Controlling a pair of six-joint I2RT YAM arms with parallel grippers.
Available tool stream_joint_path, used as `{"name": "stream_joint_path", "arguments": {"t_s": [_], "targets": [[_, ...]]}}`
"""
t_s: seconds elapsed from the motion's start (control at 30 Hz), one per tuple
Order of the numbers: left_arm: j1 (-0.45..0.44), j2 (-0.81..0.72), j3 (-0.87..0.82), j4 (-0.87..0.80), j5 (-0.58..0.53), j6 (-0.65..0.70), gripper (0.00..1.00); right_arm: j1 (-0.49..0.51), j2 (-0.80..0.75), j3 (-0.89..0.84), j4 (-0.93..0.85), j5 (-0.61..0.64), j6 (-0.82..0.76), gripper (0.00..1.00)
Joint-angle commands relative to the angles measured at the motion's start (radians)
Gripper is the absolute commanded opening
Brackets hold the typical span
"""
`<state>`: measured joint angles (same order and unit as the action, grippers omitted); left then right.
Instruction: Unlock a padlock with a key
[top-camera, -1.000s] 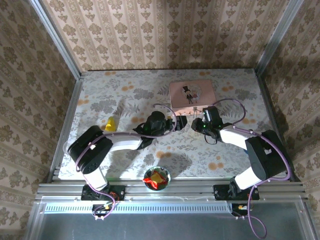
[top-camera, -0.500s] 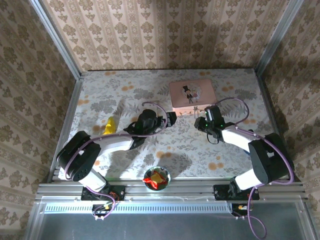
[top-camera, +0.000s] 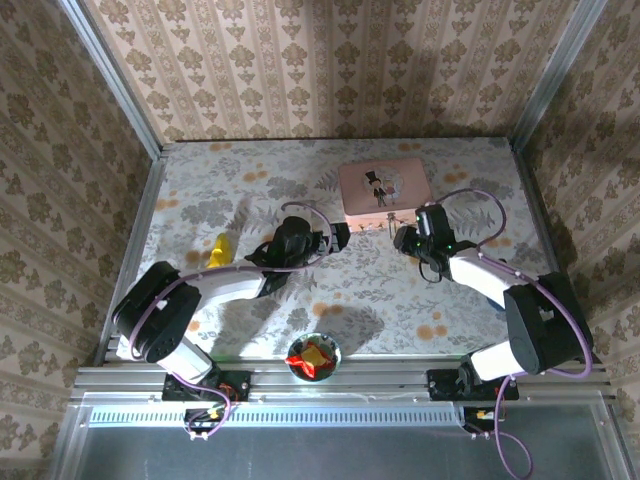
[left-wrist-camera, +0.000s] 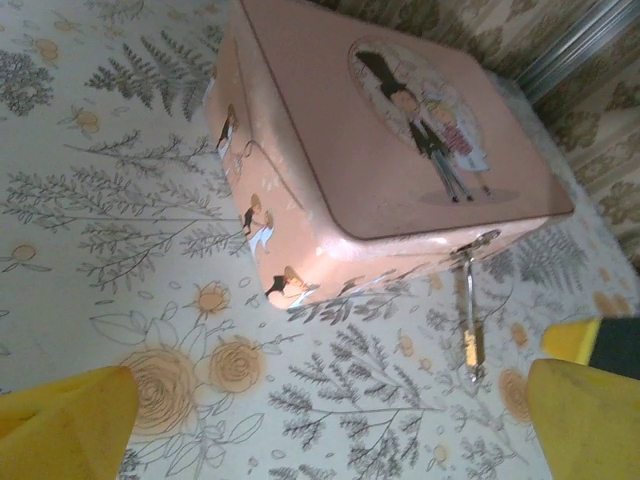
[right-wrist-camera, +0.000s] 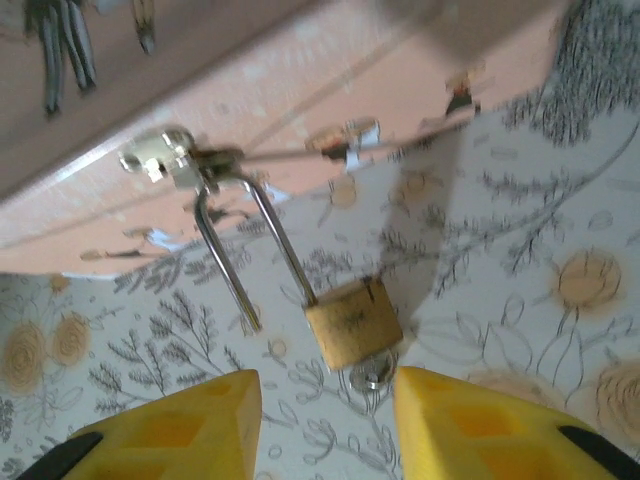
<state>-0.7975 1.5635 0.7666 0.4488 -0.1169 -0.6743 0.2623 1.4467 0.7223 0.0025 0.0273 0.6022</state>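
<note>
Squarely ahead of the parted, empty right fingers (right-wrist-camera: 470, 430) lies the small brass padlock (right-wrist-camera: 350, 322), its length pointing away; left fingers (left-wrist-camera: 585, 420) gape wide.

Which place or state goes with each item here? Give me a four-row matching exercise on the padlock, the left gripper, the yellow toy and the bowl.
Things
1. padlock
2. left gripper
3. yellow toy
4. bowl

Places or states
A. at the near edge of the table, about midway along it
B. hooked through the hasp of the pink tin
C. jaws wide, nothing between them
D. lying well left of the pink tin

Pairs: 1-B, 2-C, 3-D, 4-A
</note>
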Motion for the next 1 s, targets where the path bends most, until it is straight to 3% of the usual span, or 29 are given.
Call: {"name": "stream_joint_path", "arguments": {"t_s": [0.0, 0.3, 0.97], "targets": [[0.009, 0.018, 0.089, -0.126, 0.014, 0.087, 1.00, -0.024, 0.044, 0.058, -0.002, -0.028, -0.068, 0.35], [0.041, 0.182, 0.366, -0.368, -0.018, 0.273, 1.00, -0.042, 0.215, 0.208, 0.002, -0.104, -0.149, 0.29], [0.089, 0.504, 0.716, -0.502, -0.005, 0.353, 1.00, -0.054, 0.355, 0.229, 0.079, -0.154, -0.104, 0.31]]}}
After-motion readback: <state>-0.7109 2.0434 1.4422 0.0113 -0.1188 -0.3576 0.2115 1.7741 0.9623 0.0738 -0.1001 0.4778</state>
